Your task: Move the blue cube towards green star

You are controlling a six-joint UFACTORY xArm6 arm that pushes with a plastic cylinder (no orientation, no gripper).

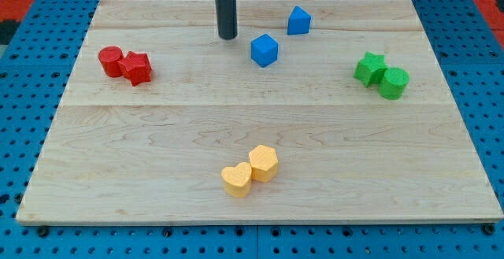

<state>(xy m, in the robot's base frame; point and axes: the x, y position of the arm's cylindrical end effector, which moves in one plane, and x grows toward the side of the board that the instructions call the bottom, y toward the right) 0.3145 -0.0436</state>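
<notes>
Saw a pale wooden board point(260, 125) filling most of the view, resting on a blue pegboard surface point(24, 70) that showed around its edges. Noted a straight dark rod point(226, 3) coming down from the view's top, slightly left of centre. Found my tip point(227, 36) on the board near the top edge, just to the left of the blue cube point(264, 50) and a little above it, with a narrow gap between them. Could not tell any claw state: saw only the plain rod, holding nothing.

Located the blue cube in the upper middle of the board, well apart from the green star point(368, 68) at the view's right. Spotted a second blue block point(298, 20) up and to the right of the cube, near but apart. Saw a green cylinder point(394, 82) touching the star's lower right side. At the view's left, found a red cylinder point(111, 61) pressed against a second red block point(136, 68). Near the bottom centre, noted a yellow heart point(236, 179) touching a yellow hexagon point(263, 163).
</notes>
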